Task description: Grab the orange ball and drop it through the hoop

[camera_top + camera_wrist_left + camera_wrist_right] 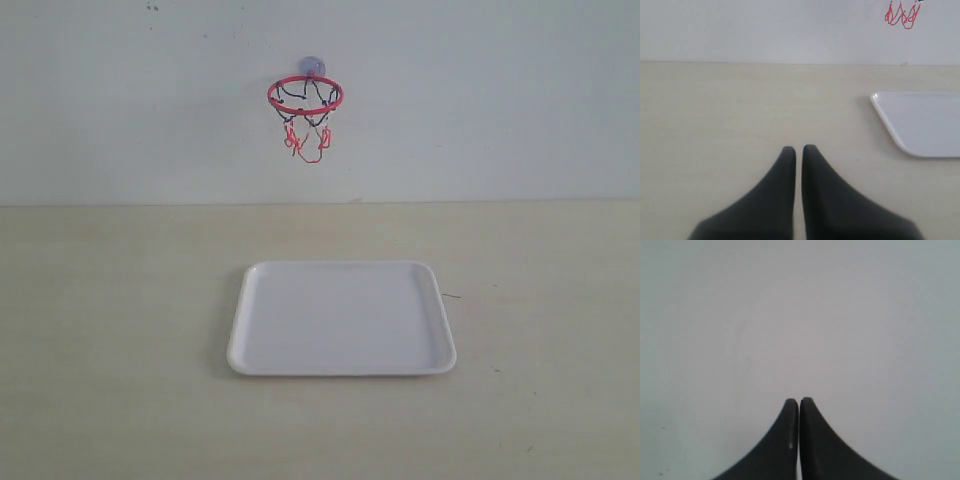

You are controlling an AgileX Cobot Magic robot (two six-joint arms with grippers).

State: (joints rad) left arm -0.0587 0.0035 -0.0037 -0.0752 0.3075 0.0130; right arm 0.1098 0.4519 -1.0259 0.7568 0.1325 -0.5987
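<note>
The hoop (305,95), a red ring with black-and-red net on a greyish suction cup, hangs on the white wall above the table's far edge. Only the bottom of its net (901,15) shows in the left wrist view. The orange ball is not in any view. My left gripper (798,148) is shut with nothing between its black fingers, low over the beige table beside the tray. My right gripper (799,401) is shut and empty, facing plain white wall. Neither gripper appears in the exterior view.
A white rectangular tray (341,372) lies flat on the beige table below the hoop, with nothing in it. Two rounded corners of the tray (890,115) show in the left wrist view. The white wall stands behind the table.
</note>
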